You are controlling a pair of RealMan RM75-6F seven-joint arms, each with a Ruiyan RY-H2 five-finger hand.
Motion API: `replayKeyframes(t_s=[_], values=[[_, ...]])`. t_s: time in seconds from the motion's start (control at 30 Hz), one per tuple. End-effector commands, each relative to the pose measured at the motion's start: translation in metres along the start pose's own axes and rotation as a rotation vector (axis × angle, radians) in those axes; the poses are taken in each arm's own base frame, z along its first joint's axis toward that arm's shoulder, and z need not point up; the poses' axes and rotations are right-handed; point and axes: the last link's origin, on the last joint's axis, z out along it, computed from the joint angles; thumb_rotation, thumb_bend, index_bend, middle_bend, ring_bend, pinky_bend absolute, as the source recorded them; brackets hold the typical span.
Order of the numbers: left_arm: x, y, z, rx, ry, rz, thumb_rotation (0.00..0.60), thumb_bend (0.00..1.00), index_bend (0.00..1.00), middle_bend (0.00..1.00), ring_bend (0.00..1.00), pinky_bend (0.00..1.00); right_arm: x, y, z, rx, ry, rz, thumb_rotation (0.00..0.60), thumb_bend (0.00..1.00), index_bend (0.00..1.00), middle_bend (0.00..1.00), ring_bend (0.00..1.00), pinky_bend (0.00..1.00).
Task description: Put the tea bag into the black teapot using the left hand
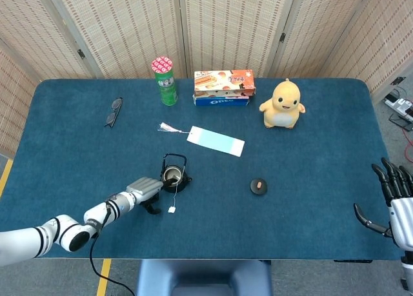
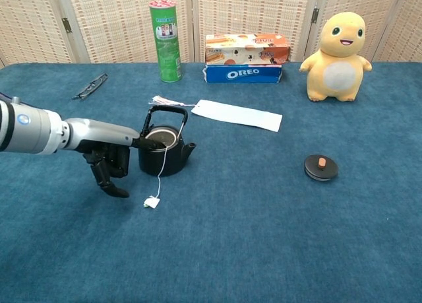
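The black teapot (image 1: 173, 178) (image 2: 165, 159) stands upright on the blue table, lid off and handle raised. The tea bag (image 2: 160, 142) lies inside it as a pale patch. Its string runs over the rim to the white tag (image 1: 172, 210) (image 2: 153, 202), which lies on the cloth in front of the pot. My left hand (image 1: 145, 191) (image 2: 109, 159) hangs just left of the pot, fingers pointing down and holding nothing, one fingertip near the rim. My right hand (image 1: 390, 202) hovers at the table's far right edge with its fingers spread.
The teapot lid (image 1: 259, 186) (image 2: 321, 168) lies right of the pot. A paper strip (image 1: 216, 141) (image 2: 237, 115) lies behind it. Along the back are a green can (image 1: 166, 81), an Oreo box (image 1: 223, 88), a yellow toy (image 1: 282, 104) and glasses (image 1: 113, 111).
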Motion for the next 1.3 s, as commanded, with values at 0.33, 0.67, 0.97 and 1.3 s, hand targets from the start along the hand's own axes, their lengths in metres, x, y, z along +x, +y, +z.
replayKeyframes(t_s=[0.33, 0.67, 0.97, 1.3], values=[[0.037, 0.005, -0.021, -0.059, 0.208, -0.058, 0.6, 0.35, 0.0, 1.0, 1.0, 1.0, -0.001, -0.002, 0.0, 0.012, -0.011, 0.003, 0.219, 0.4, 0.0, 0.0, 0.01, 0.0], [0.04, -0.027, -0.138, 0.091, 0.662, 0.163, 0.6, 0.34, 0.0, 0.71, 0.75, 0.94, -0.001, -0.004, -0.002, 0.019, -0.029, 0.006, 0.219, 0.4, 0.0, 0.0, 0.01, 0.0], [-0.036, -0.051, -0.234, 0.362, 0.755, 0.149, 0.6, 0.33, 0.04, 0.23, 0.18, 0.31, -0.012, -0.01, 0.0, 0.029, -0.101, -0.01, 0.22, 0.4, 0.0, 0.0, 0.01, 0.0], [-0.11, -0.077, -0.273, 0.488, 0.79, 0.07, 0.6, 0.33, 0.04, 0.21, 0.15, 0.25, -0.03, -0.019, 0.005, 0.027, -0.186, -0.058, 0.221, 0.4, 0.0, 0.0, 0.0, 0.0]])
